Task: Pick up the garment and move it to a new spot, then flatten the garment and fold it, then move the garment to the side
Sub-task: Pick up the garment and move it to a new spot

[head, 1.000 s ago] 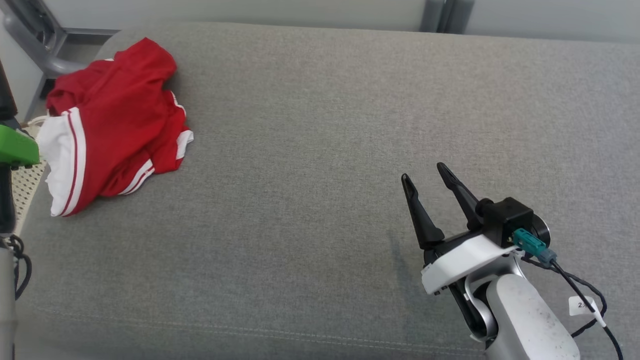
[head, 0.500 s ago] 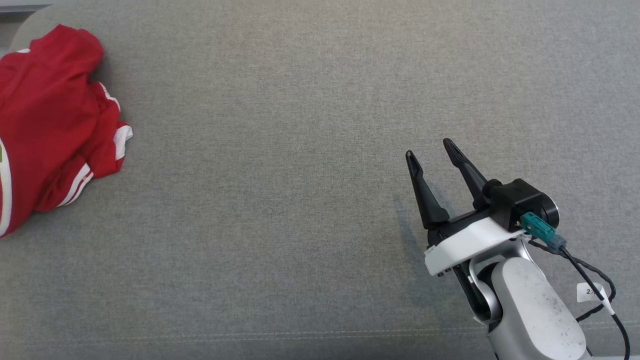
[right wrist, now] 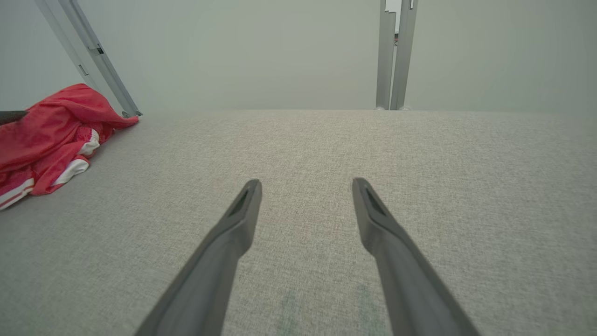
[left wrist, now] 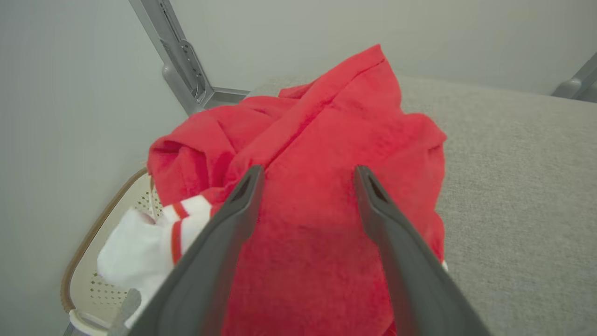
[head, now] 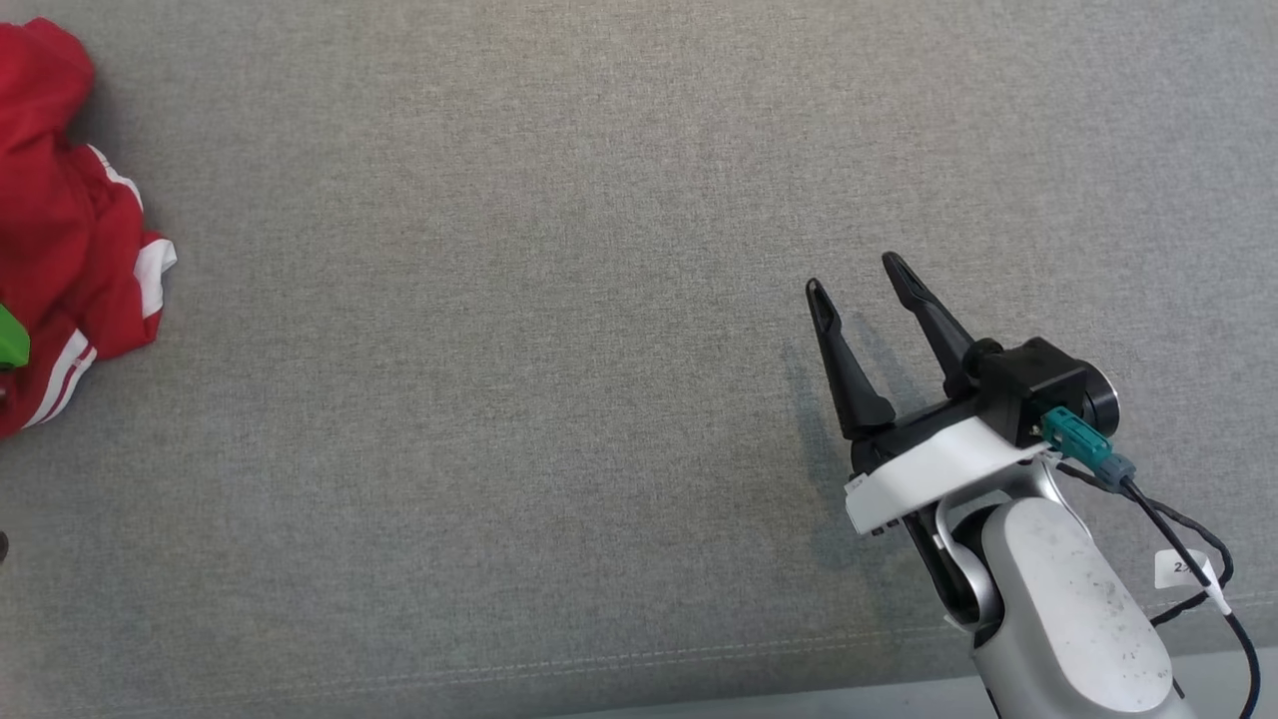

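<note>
The soft, light-looking garment (head: 60, 230) lay bunched at the left end of the sofa (head: 559, 350), and the left gripper (left wrist: 308, 171), wide open and empty like the right gripper (head: 852, 274), could likely best pinch a top fold.

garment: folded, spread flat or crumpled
Crumpled: the red garment sits in a rumpled heap on the grey cushion, its cloth ridged and overlapping unevenly, with no neat fold.

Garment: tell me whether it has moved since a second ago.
No. The garment sits further left in the head view, but the rear edge of the cushion slid out of it too: the camera turned. Its folds lie unchanged.
</note>
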Robot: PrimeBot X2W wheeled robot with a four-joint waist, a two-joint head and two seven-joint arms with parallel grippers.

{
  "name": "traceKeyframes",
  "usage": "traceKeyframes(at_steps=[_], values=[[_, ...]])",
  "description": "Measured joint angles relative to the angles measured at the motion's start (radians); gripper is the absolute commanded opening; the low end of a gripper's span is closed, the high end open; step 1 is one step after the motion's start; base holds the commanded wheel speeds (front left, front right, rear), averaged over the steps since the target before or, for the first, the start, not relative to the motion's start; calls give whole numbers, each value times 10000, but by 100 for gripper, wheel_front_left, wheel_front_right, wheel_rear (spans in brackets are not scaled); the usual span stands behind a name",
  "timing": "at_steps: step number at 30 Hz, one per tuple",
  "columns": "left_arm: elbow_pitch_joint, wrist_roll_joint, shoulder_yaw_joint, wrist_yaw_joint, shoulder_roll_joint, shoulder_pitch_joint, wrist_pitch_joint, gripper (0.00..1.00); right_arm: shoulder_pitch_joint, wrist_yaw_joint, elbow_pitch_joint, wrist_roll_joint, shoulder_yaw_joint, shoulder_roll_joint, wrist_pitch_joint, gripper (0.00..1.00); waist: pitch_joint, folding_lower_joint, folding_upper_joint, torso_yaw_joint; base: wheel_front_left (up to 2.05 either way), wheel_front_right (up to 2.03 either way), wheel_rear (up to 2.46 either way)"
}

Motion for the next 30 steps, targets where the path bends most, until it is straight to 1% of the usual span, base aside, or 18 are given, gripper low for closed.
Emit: traceKeyframes(at_steps=[3, 7, 10, 11, 12, 13, 14, 17, 26, 30], values=[[270, -372, -360, -2, 54, -53, 514, 100, -34, 0, -38, -12, 6, 2, 12, 100, 117, 0, 0, -91, 0, 0, 0], [619, -548, -792, -2, 324, -237, 1053, 100, -42, 0, -82, -50, 25, 2, 59, 100, 215, 0, 0, -179, 0, 0, 0], [780, -765, -1055, -2, 380, -333, 1275, 100, -44, 0, -107, -73, 38, 2, 88, 100, 260, 0, 0, -217, 0, 0, 0], [834, -790, -1127, -2, 408, -371, 1304, 89, -46, 0, -115, -73, 46, 0, 88, 100, 273, 0, 0, -227, 0, 0, 0], [915, -884, -1179, -2, 428, -399, 1423, 45, -50, 0, -119, -73, 63, 0, 90, 100, 285, 0, 0, -239, 0, 0, 0], [1012, -938, -1260, -2, 437, -405, 1551, 27, -58, 0, -121, -75, 84, 2, 92, 100, 298, -1, 0, -254, 0, 0, 0], [1089, -947, -1365, -2, 437, -402, 1609, 0, -72, 0, -121, -75, 107, 2, 100, 100, 313, 0, 0, -270, 0, 0, 0], [1189, -1016, -1613, -8, 449, -399, 1599, 0, -90, 0, -132, -75, 140, 0, 104, 100, 348, -1, 0, -314, 0, 0, 0], [959, -1290, -2157, -8, 596, -447, 113, 0, -89, 0, -56, -121, 121, 0, 127, 100, 158, 0, 0, -170, 0, 0, 0], [732, -1264, -2439, -8, 844, -851, -600, 0, -88, 0, 75, -8, 174, 2, 69, 100, -40, -1, 0, -79, 0, 0, 0]])
